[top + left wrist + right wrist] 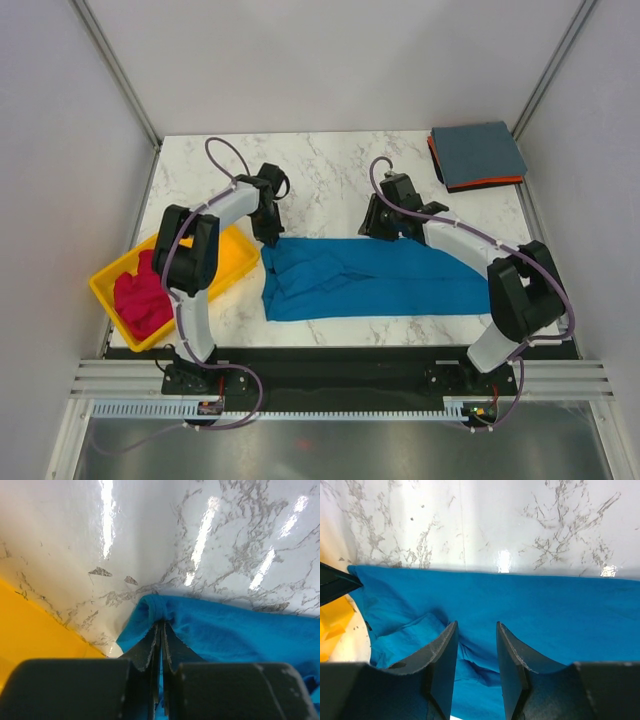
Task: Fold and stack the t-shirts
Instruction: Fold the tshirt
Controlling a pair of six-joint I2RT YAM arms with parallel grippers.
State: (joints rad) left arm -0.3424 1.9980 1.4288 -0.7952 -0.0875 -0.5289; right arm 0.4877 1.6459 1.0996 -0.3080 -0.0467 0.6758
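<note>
The bright blue t-shirt (370, 280) lies spread across the near middle of the marble table, rumpled at its left end. My left gripper (270, 236) is shut on the shirt's far left corner (159, 611), with blue cloth pinched between the jaws. My right gripper (378, 232) is open over the shirt's far edge; its fingertips (447, 637) hover above blue cloth (545, 615) and hold nothing. The magenta-red t-shirt (140, 295) lies bunched in the yellow tray. The slate grey-blue t-shirt (478, 154) lies folded on top of the folded orange one (497, 182) at the far right corner.
The yellow plastic tray (235, 258) sits at the left edge of the table, close to my left gripper; it also shows in the left wrist view (35, 630). White walls enclose the table on three sides.
</note>
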